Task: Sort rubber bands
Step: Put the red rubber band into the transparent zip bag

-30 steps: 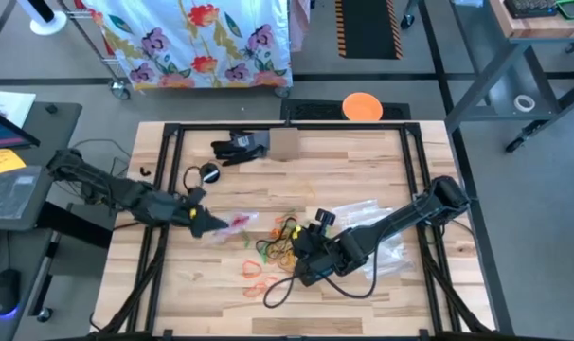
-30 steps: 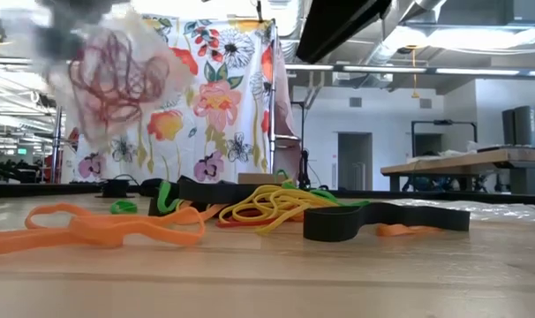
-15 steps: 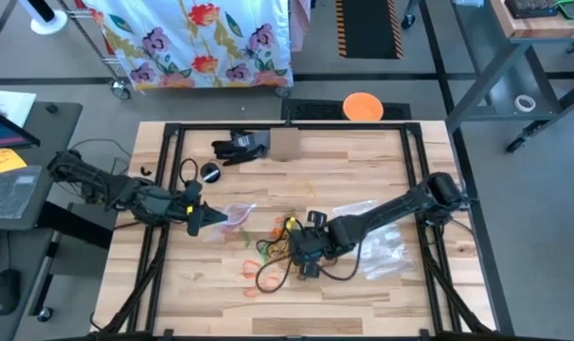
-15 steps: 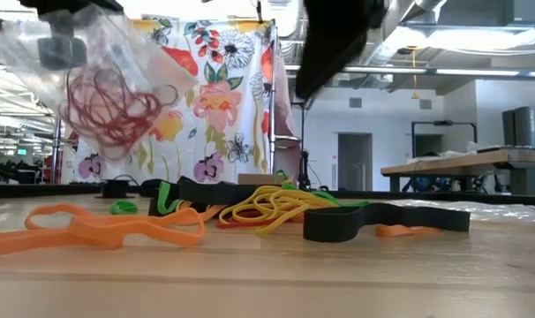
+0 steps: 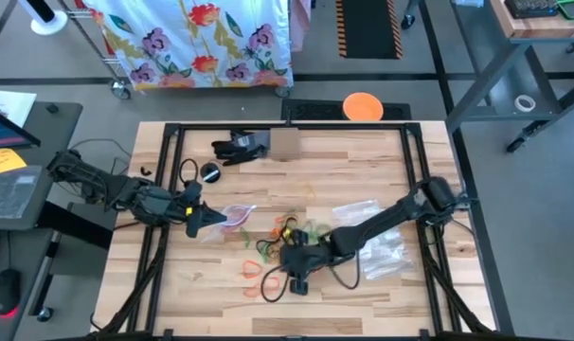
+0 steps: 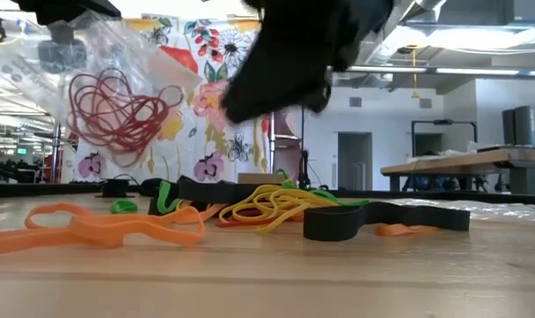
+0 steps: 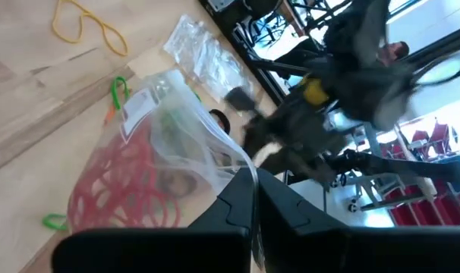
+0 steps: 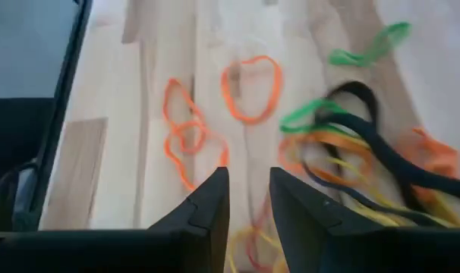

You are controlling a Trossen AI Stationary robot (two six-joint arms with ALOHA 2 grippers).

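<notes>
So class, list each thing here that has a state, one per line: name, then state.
Left gripper: shut on clear bag, held off table.
Clear bag: open-mouthed, holding red rubber bands.
Right gripper: open, empty, above orange rubber bands.
Mixed rubber bands: loose on table.

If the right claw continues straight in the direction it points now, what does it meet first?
Probably the orange rubber bands lying on the table just ahead of the right claw, though depth is hard to judge.
</notes>
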